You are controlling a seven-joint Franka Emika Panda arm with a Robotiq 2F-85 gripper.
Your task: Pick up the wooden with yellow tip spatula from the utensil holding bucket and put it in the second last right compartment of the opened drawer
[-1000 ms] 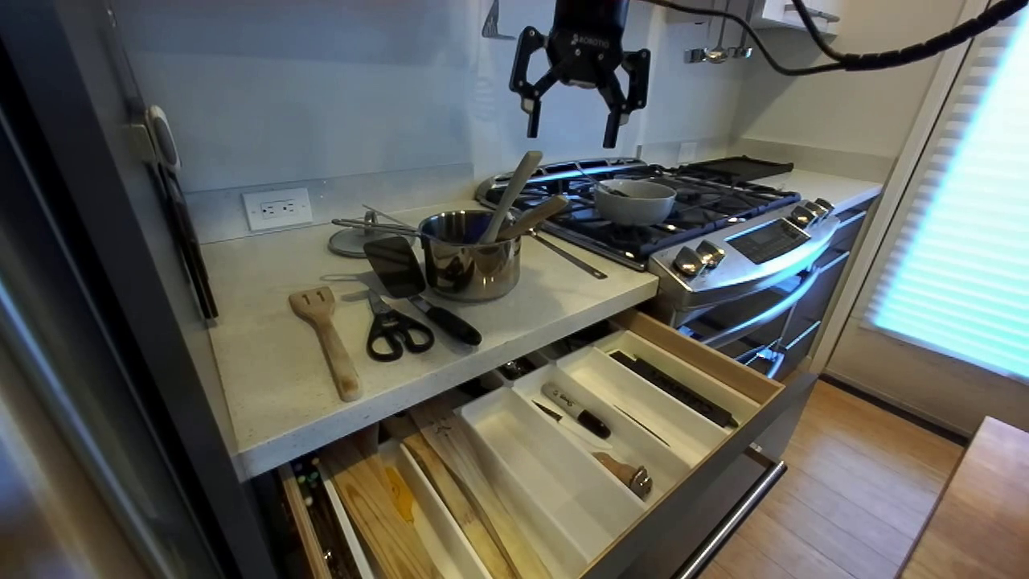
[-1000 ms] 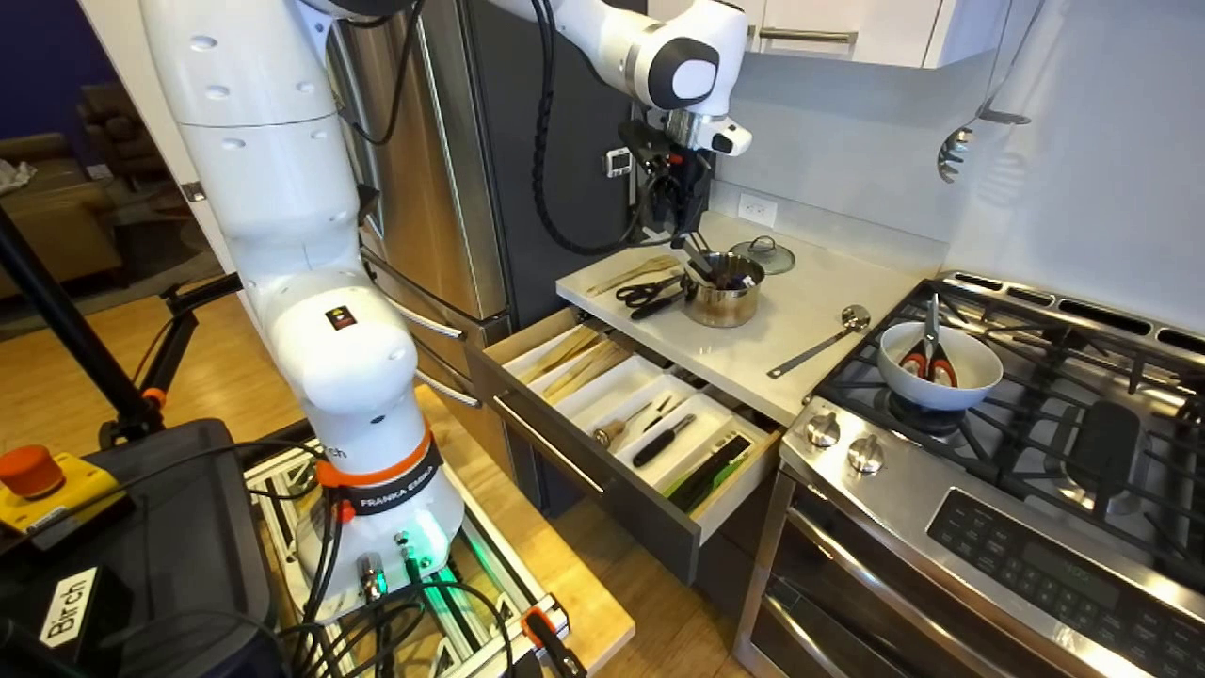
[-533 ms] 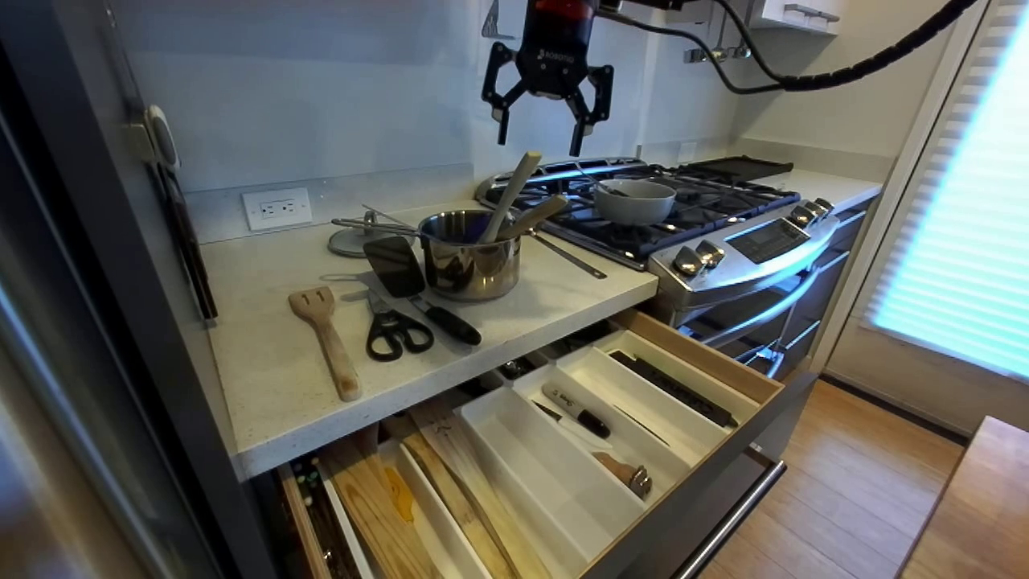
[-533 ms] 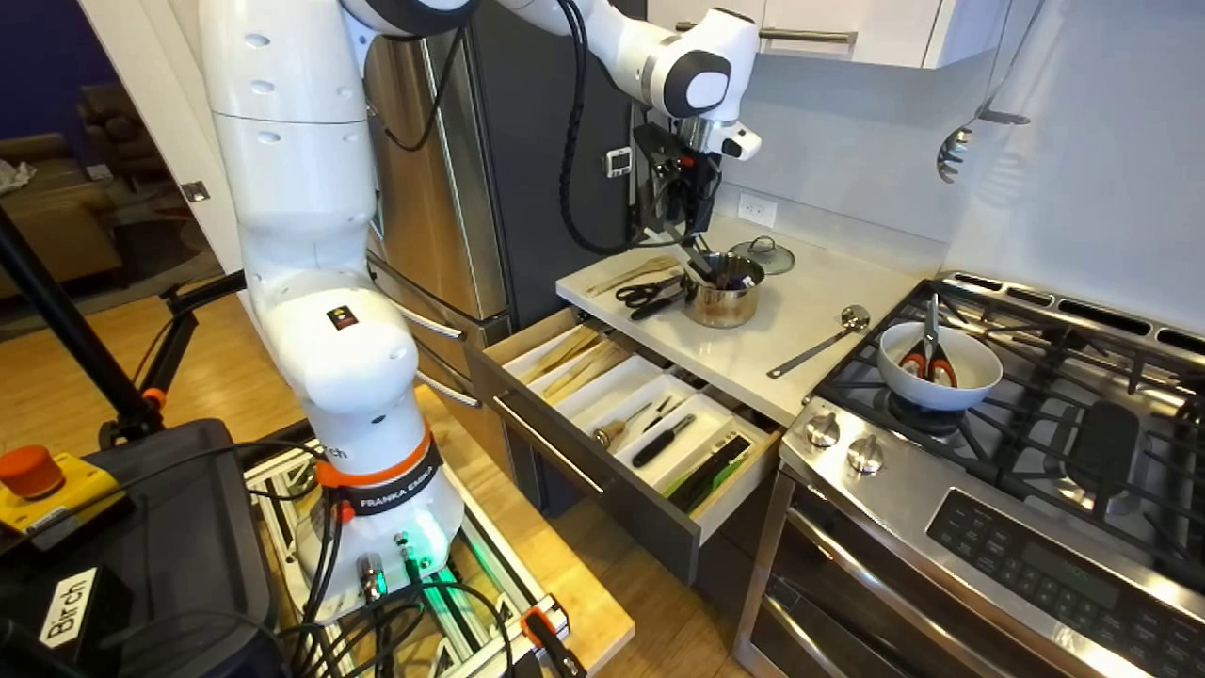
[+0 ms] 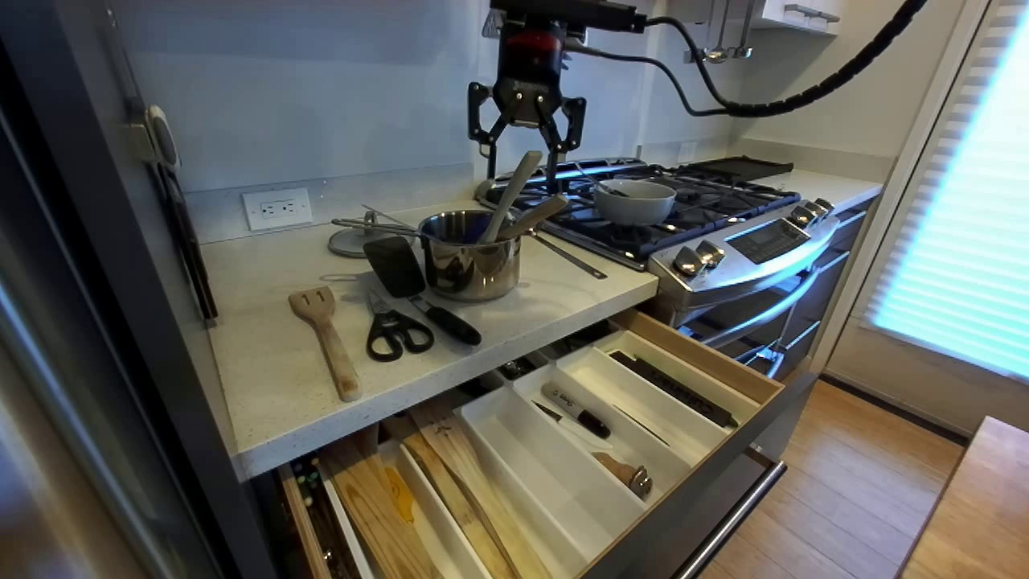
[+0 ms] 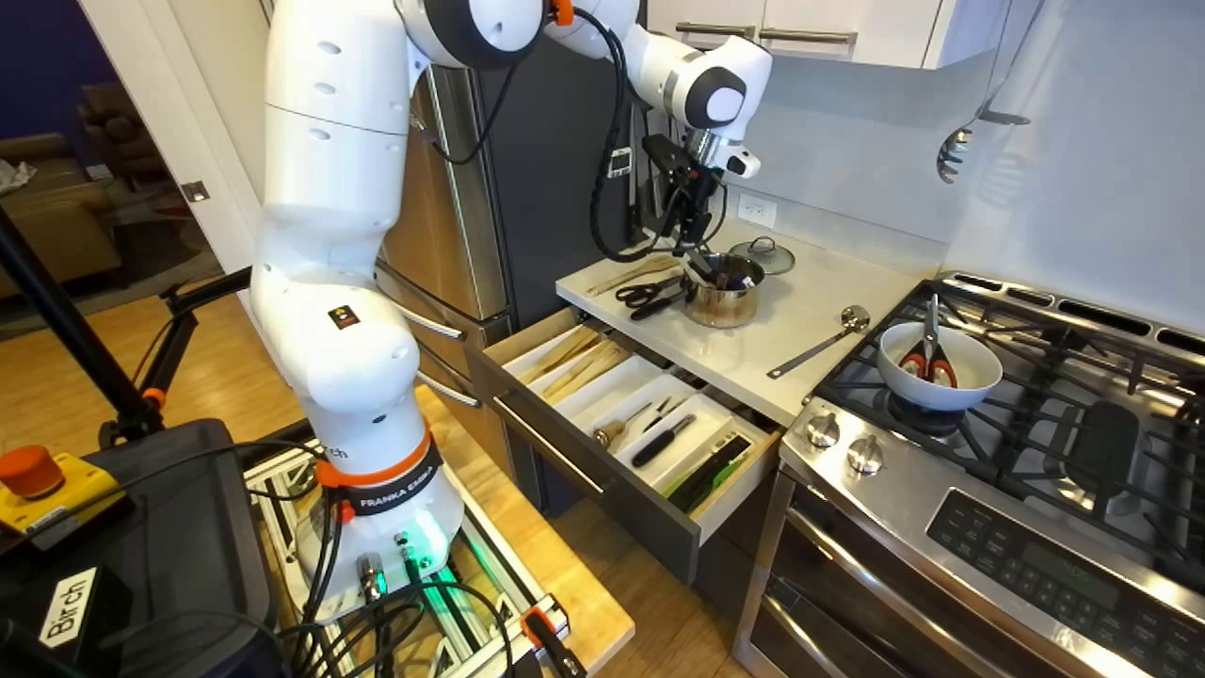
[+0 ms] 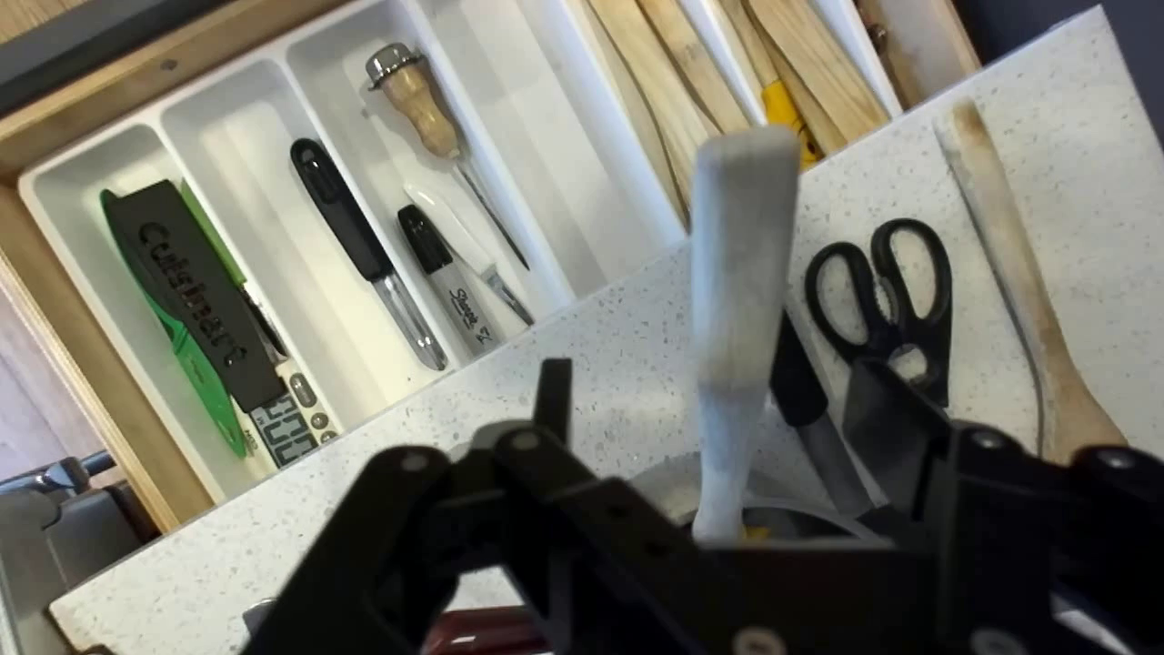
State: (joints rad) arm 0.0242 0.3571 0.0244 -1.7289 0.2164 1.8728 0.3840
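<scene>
A shiny metal pot [image 5: 470, 269] on the counter holds utensils; it also shows in an exterior view [image 6: 720, 306]. A pale wooden handle [image 5: 512, 197] leans up out of it, with a shorter wooden handle [image 5: 540, 215] beside it. The wrist view shows the tall handle [image 7: 746, 264] and a yellow bit [image 7: 755, 532] at its base; which utensil the yellow belongs to cannot be told. My gripper [image 5: 522, 173] is open and empty above the pot, fingertips around the tall handle's top height. The open drawer [image 6: 584, 471] has white compartments; the second from the right holds a black-handled tool [image 6: 664, 441].
A slotted wooden spatula [image 5: 325, 342], black scissors [image 5: 398, 334] and a black turner [image 5: 446, 322] lie by the pot. A glass lid [image 6: 764, 254] is behind it. A bowl with scissors [image 6: 941, 367] stands on the stove. The fridge [image 6: 555, 169] stands beside the counter.
My gripper has moved down and to the left in an exterior view, coming closer to the pot and its handles. It has begun to close but is still mostly open. The pot, utensils and drawer have not moved.
</scene>
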